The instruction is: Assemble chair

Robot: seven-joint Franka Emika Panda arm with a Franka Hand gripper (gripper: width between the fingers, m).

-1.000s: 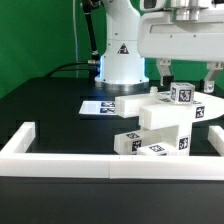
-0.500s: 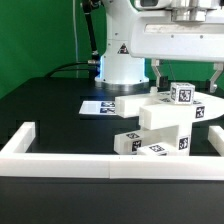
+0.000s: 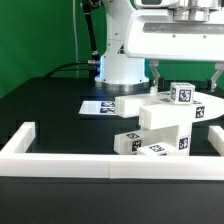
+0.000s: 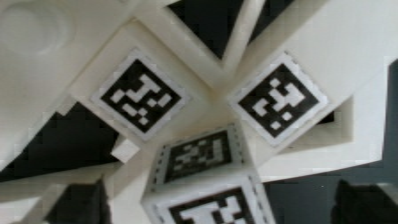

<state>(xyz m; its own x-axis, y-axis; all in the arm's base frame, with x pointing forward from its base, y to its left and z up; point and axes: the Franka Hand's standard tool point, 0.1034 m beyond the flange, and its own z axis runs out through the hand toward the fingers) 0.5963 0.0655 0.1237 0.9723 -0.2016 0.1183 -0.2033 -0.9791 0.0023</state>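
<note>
Hand (image 3: 189,78) hovering wide open over the chair (image 3: 165,122)
It is gripping nothing, jaws spread on either side of the top tagged block (image 3: 183,93), probably so they can close on it

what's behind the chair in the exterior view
The marker board lies flat on the table behind the chair, and the arm's white base stands further back. The chair covers the board's end toward the exterior view's right.
</note>
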